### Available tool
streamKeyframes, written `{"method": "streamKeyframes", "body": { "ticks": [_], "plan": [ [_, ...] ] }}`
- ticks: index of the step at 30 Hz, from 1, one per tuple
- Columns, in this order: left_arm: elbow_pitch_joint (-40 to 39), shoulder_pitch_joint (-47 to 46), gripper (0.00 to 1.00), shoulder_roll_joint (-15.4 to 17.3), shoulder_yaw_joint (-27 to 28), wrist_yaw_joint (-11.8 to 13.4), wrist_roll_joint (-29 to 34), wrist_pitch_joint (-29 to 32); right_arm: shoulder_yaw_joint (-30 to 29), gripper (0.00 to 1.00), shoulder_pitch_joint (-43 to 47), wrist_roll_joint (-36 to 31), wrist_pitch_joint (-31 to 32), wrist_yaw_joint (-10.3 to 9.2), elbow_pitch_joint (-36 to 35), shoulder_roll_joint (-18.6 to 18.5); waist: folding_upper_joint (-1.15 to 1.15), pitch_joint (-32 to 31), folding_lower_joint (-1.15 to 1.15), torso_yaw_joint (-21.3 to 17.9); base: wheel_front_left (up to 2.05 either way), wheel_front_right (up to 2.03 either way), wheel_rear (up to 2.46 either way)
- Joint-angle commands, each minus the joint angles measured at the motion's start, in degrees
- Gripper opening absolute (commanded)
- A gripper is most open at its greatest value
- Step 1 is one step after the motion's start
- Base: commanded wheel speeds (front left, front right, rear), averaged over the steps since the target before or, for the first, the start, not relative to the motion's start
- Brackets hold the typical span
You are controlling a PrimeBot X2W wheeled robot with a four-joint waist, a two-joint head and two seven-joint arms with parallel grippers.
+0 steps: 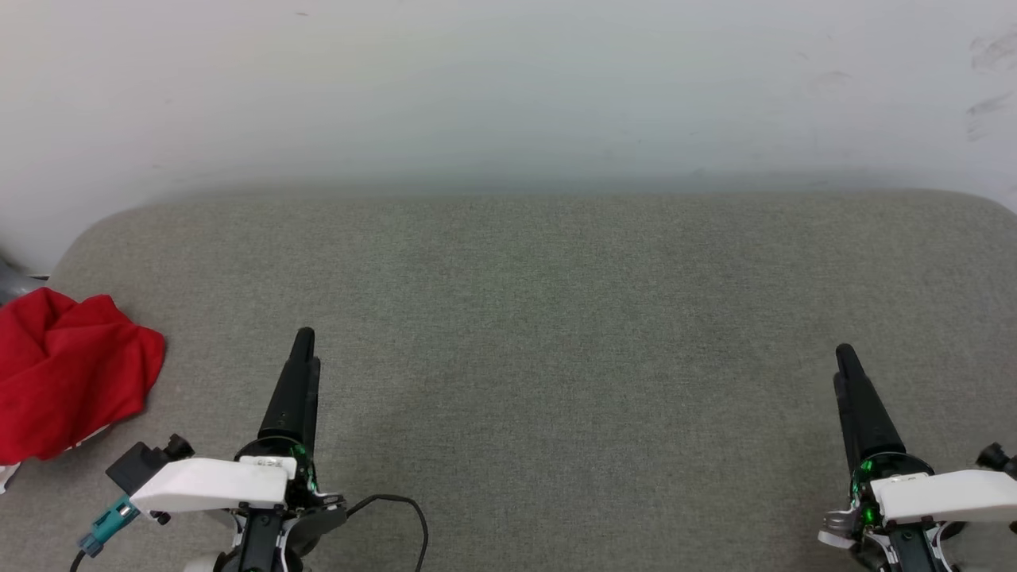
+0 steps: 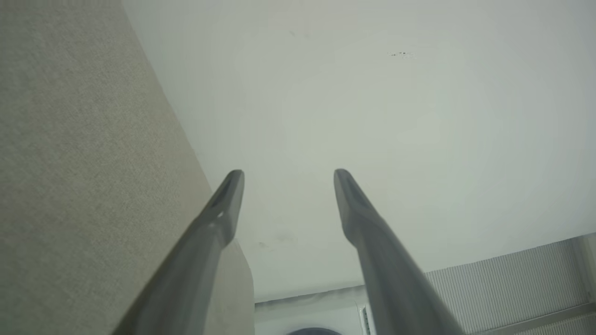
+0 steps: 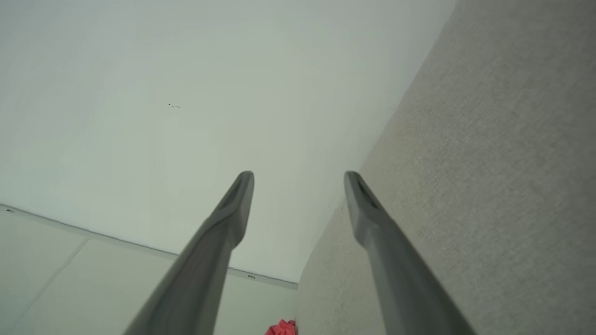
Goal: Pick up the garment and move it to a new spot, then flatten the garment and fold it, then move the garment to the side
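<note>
The garment point(image 1: 67, 373) lies crumpled in a red heap at the far left edge of the grey cushioned surface point(image 1: 540, 318), a bit of white showing at its lower edge; its lettering is hidden. A sliver of the red garment point(image 3: 281, 328) peeks in at the bottom of the right wrist view. My left gripper point(image 1: 302, 343) hovers at the lower left, to the right of the heap and apart from it. In the left wrist view the left gripper point(image 2: 288, 176) stands open with nothing between its fingers. My right gripper point(image 1: 844, 356) is at the lower right, and the right gripper point(image 3: 299, 177) is open and empty too.
A pale wall point(image 1: 508, 87) rises directly behind the surface's far edge. The surface's corners are rounded. A black cable point(image 1: 397, 508) loops by my left wrist. Something dark grey point(image 1: 12, 282) sits off the left edge behind the garment.
</note>
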Motion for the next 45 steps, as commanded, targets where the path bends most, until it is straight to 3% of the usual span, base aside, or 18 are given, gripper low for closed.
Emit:
{"method": "streamKeyframes", "body": {
  "ticks": [1,11,22,33,45],
  "plan": [
    [-1.5,-0.2,1.0,0.6,-0.3,0.0,3.7,-0.8,-0.4,1.0,-0.6,-4.9,-0.7,0.01,-1.8,-0.6,0.0,-0.1,0.0,0.0,0.0,0.0,0.0],
    [-2.1,0.8,1.0,0.1,-0.2,0.0,24.6,-2.9,-1.5,1.0,0.4,-26.2,-1.5,0.01,-4.7,0.5,0.0,-0.2,0.0,0.1,0.0,0.0,0.0],
    [-2.7,1.6,1.0,0.1,0.5,1.2,43.3,-5.1,-0.9,1.0,1.2,-41.2,-0.7,0.0,-7.6,0.8,0.0,-0.2,0.0,0.4,0.0,0.0,0.0],
    [-3.8,1.9,1.0,2.2,-1.2,3.3,55.3,-6.9,-1.0,1.0,2.2,-52.0,0.9,0.0,-9.9,0.8,0.0,-0.2,0.0,0.7,0.0,0.0,0.0],
    [-4.1,2.8,1.0,4.0,-4.2,5.4,63.0,-8.7,-1.0,1.0,3.2,-60.1,1.8,0.0,-11.6,1.0,0.0,-0.5,0.0,0.7,0.0,0.0,0.0]
  ]
}}
